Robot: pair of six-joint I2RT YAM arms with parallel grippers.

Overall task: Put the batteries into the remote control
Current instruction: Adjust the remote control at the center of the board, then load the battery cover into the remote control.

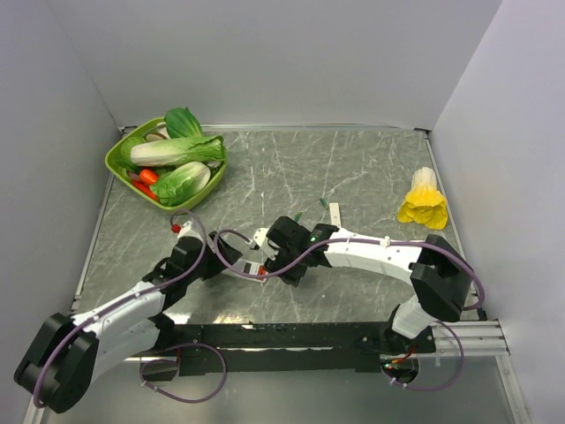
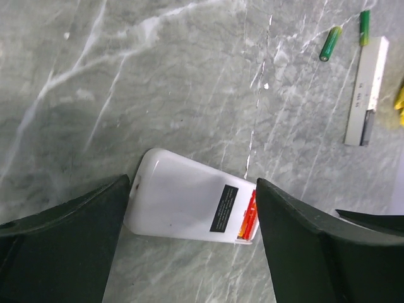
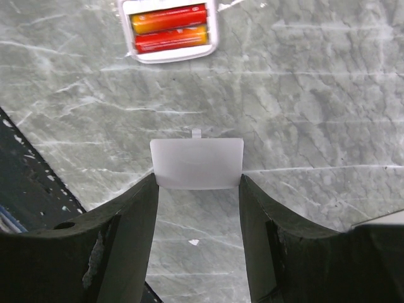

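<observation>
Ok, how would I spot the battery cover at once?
In the middle of the table, the left gripper holds the white remote, two orange-red batteries in its open bay. Just short of that bay, the right gripper pinches the cover. Unlike the long white-and-black bar farther out, it is a plain milky square with a small tab.

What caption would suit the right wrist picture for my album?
Right gripper pinches the white battery cover while both orange-red batteries sit in the remote control on the marble table.
</observation>
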